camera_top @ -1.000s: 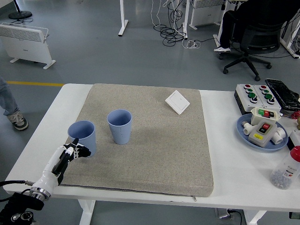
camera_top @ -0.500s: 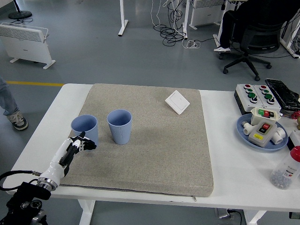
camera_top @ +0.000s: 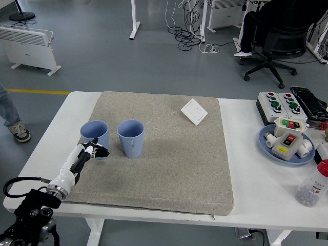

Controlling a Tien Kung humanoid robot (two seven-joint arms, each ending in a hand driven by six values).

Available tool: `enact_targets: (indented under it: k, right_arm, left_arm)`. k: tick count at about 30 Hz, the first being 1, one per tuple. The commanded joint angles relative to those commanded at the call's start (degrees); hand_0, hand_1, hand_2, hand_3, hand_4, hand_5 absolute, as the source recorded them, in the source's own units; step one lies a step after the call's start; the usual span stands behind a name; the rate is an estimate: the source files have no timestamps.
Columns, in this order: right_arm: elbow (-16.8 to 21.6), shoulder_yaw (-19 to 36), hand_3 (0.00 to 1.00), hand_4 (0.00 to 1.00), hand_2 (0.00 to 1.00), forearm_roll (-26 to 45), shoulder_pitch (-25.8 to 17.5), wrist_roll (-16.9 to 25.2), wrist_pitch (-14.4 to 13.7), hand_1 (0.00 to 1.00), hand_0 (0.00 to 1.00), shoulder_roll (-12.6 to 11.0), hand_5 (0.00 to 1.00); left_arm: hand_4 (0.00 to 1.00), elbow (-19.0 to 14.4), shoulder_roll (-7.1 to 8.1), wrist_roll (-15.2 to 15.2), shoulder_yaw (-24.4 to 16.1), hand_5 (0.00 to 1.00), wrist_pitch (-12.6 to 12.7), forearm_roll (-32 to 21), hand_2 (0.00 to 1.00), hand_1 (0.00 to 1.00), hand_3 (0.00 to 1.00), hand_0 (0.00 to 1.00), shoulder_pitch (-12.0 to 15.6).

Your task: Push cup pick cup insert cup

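Note:
Two blue cups stand upright on the grey mat point(camera_top: 169, 154). The left cup point(camera_top: 94, 135) is near the mat's left edge, and the right cup point(camera_top: 130, 137) stands a short gap to its right. My left hand point(camera_top: 92, 151) reaches in from the lower left. Its curled fingertips press against the front base of the left cup and hold nothing. The right arm is out of view.
A white flat switch plate point(camera_top: 194, 111) lies at the mat's far right. On the table's right side are a button box point(camera_top: 278, 105), a blue plate point(camera_top: 267, 141) holding devices, and a clear bottle point(camera_top: 311, 185). A person sits in a chair far behind.
My left hand has pushed forward and rightward, sliding the left cup away from the near edge until it stands level with the right cup.

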Motion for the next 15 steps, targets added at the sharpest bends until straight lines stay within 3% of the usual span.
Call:
enact_targets:
  k: [15]
  right_arm:
    - [0.0,-1.4,0.546,0.108,0.612,0.88,0.18,0.17,0.32,0.592,0.696,0.06,0.433]
  left_arm:
    - [0.575,7.64,-0.28,-1.65,2.59,0.998,0.46,-0.76,0.486,0.539,0.423,0.615,-6.35]
